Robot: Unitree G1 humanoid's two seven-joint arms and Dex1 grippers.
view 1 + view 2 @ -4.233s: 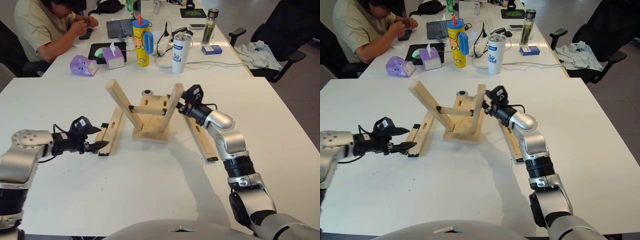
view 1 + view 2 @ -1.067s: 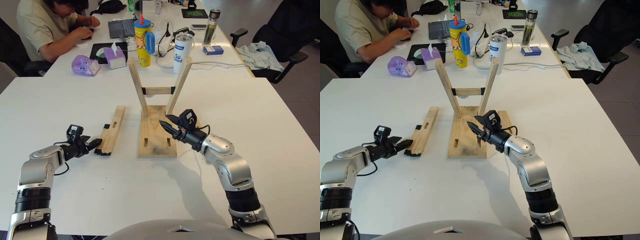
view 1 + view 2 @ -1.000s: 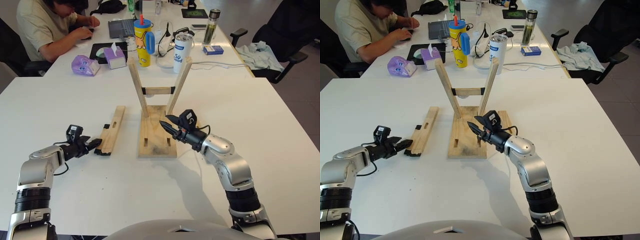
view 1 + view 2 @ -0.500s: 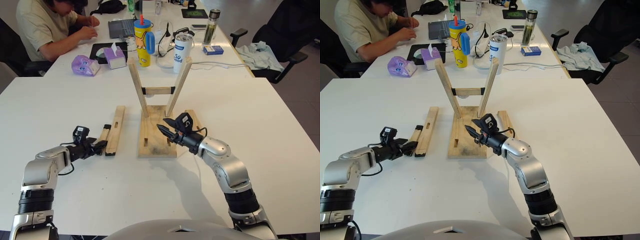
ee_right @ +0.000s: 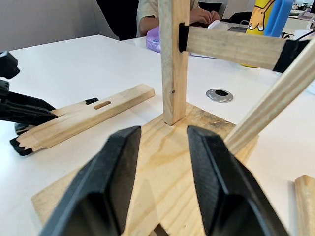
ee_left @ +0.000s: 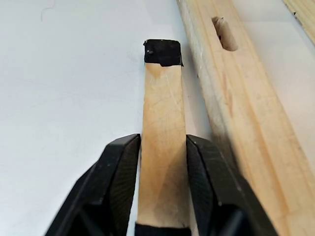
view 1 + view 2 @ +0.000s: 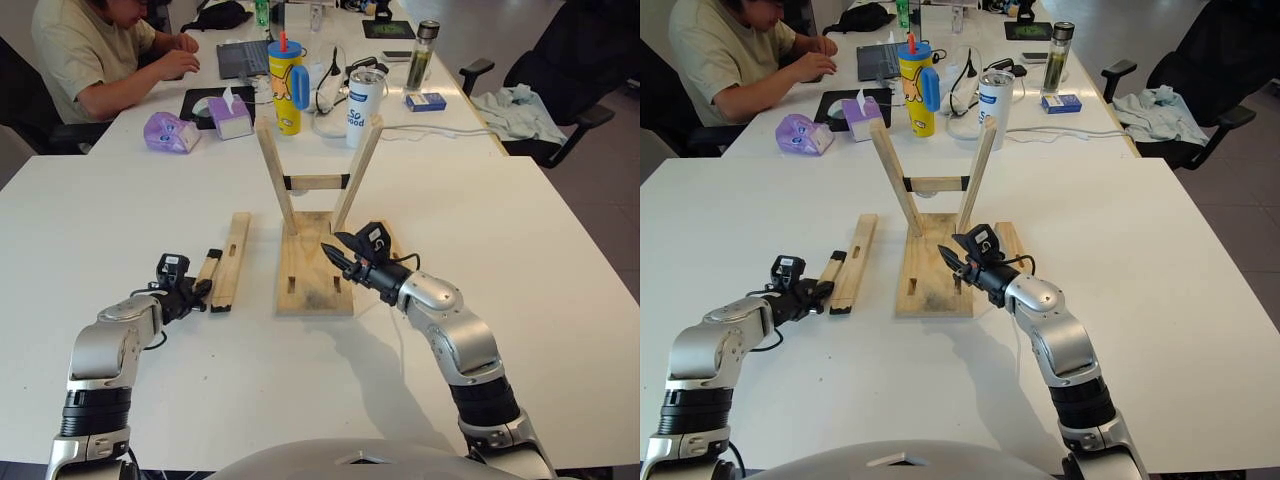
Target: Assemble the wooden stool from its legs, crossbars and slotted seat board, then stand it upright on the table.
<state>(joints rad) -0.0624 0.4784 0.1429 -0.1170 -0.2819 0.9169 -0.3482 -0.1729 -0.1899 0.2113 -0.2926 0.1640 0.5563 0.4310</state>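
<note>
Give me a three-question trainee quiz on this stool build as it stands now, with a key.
1. True or false: the seat board lies flat on the table with two legs standing up from it.
2. What is the left claw closed around?
A. a short crossbar with a black-taped end
B. the seat board
C. the yellow cup
3. Fill in: the right claw hangs over the seat board, its fingers ___ and holding nothing.

Key: 1 true; 2 A; 3 open.
</note>
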